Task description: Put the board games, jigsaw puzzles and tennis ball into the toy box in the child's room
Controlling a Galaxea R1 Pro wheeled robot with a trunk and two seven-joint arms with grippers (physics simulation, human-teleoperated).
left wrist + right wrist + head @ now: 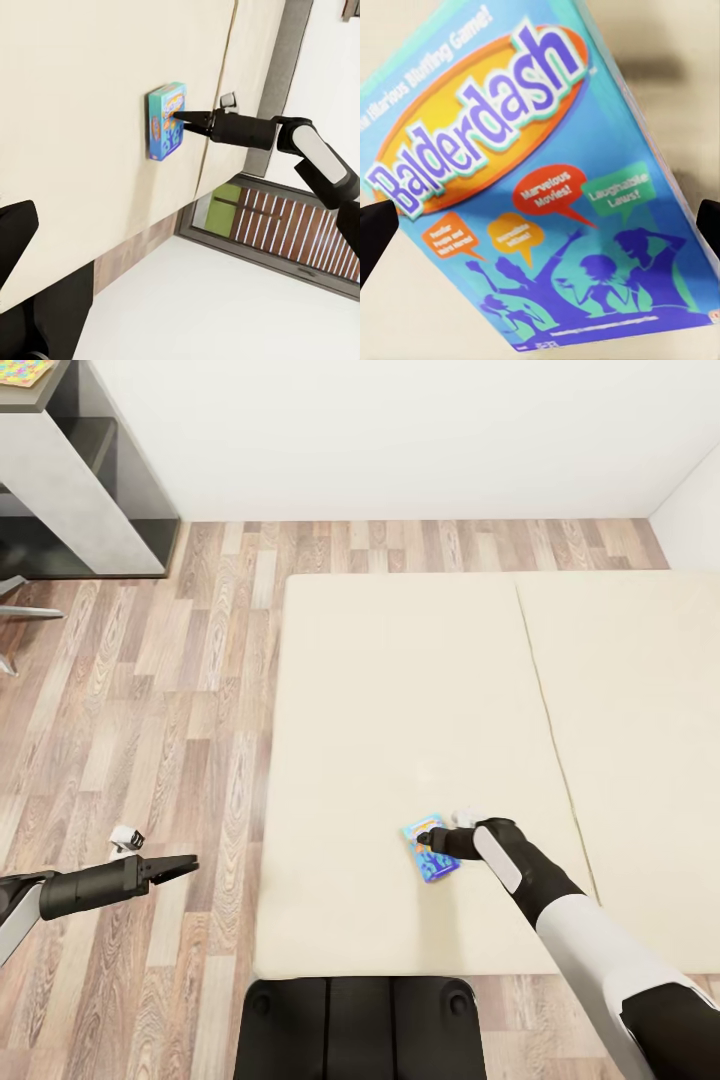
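Reading "Balderdash": blue board game (547, 187)

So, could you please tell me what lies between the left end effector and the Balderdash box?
In the head view, wood-plank floor, then bare cream mattress, separate left end effector from Balderdash box.

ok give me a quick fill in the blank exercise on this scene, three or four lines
1. The blue board game lies on the ____.
2. The title printed on its cover is ____.
3. The ____ pincer is down at the game box.
4. The left pincer hangs above the wood-plank ____.

Missing words: bed; Balderdash; right; floor
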